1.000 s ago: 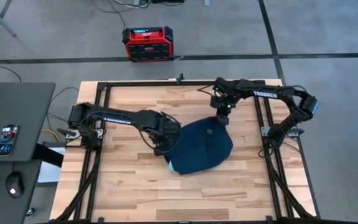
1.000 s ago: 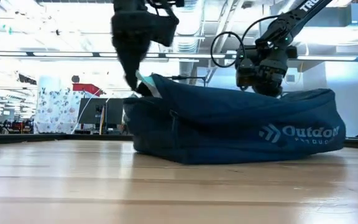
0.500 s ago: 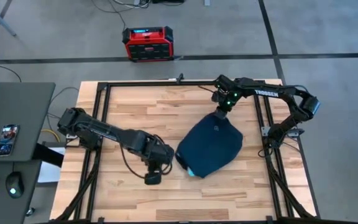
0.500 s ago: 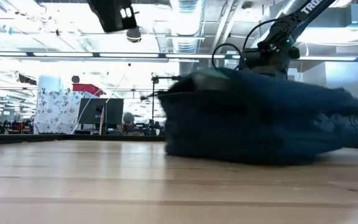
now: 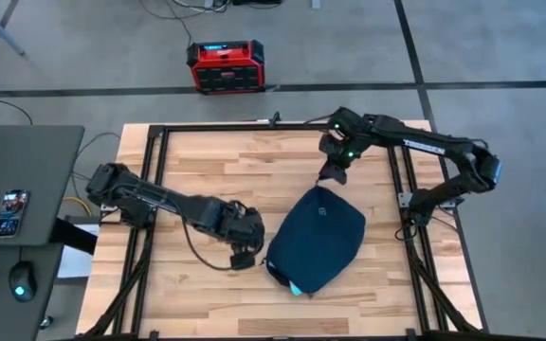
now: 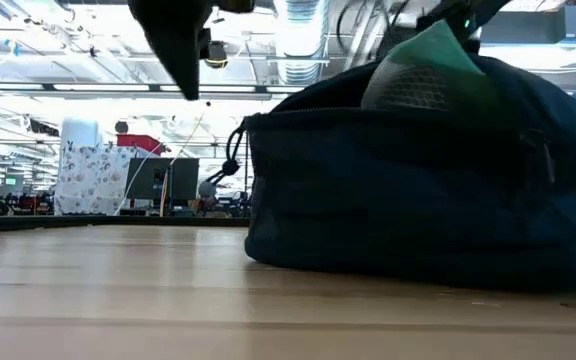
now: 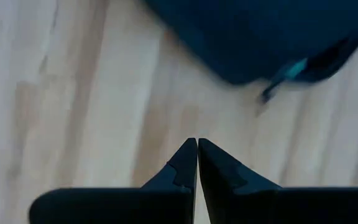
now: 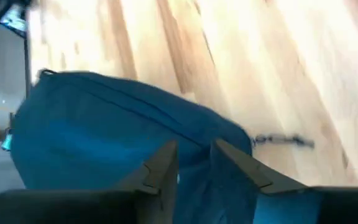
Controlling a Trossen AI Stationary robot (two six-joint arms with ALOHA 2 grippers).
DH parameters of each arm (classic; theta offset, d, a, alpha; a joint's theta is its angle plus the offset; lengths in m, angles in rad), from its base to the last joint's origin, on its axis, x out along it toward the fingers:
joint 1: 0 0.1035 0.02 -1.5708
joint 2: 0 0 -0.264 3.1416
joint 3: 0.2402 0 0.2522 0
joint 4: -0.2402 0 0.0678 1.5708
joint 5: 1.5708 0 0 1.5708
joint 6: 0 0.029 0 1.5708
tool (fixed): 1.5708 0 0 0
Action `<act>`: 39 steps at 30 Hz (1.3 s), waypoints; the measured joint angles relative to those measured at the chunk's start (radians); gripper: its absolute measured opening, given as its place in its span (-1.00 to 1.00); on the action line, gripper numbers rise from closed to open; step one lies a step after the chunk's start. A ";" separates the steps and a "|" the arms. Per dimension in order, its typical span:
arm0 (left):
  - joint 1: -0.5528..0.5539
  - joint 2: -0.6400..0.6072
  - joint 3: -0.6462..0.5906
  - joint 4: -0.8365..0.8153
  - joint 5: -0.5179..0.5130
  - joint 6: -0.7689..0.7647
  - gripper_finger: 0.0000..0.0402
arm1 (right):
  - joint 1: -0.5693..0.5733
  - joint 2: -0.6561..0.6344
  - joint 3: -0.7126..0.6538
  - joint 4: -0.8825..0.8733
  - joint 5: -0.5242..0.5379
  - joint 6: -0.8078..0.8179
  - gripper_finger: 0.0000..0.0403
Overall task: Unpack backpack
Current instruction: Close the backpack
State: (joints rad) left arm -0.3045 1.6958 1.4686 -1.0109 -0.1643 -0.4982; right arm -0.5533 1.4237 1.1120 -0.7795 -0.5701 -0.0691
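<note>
1. While the backpack (image 5: 315,238) lies on the wooden table (image 5: 197,294), right of its centre, we see a teal item (image 5: 295,288) peeking from its open end.
2. We see the left gripper (image 7: 197,163) pressed together and empty, just beside that end.
3. We see the right gripper (image 8: 194,163) open over the backpack's far edge.

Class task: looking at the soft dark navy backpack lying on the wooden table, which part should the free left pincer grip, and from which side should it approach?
The soft dark navy backpack lies flat, its open mouth showing teal lining at the near-left corner. The shut, empty left pincer sits just left of it, so probably grip that mouth's fabric edge, coming from the left. The right pincer straddles the far top end.
</note>
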 joint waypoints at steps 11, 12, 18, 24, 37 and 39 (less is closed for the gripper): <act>-0.139 0.030 -0.221 0.744 0.003 -0.308 -1.00 | 0.268 -0.095 -0.145 -0.040 -0.029 -0.112 -0.41; -0.142 0.053 -0.232 0.796 0.001 -0.330 -1.00 | 0.308 -0.087 -0.173 -0.009 -0.028 -0.122 -0.41; -0.114 0.178 -0.242 0.889 -0.013 -0.358 -1.00 | 0.434 0.004 -0.238 0.177 0.087 -0.170 -0.41; -0.032 0.199 -0.242 0.816 -0.177 -0.317 -1.00 | 0.440 0.085 -0.238 0.188 0.116 -0.095 -0.41; 0.110 -0.048 -0.242 0.589 -0.227 -0.208 -1.00 | 0.570 0.049 -0.093 0.253 0.122 -0.147 -0.41; 0.102 -0.122 -0.240 0.560 -0.221 -0.219 -1.00 | 0.553 0.034 -0.028 0.225 0.124 -0.197 -0.41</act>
State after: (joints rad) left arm -0.2027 1.5735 1.2289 -0.4511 -0.3852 -0.7175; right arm -0.0003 1.4576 1.0839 -0.5541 -0.4464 -0.2656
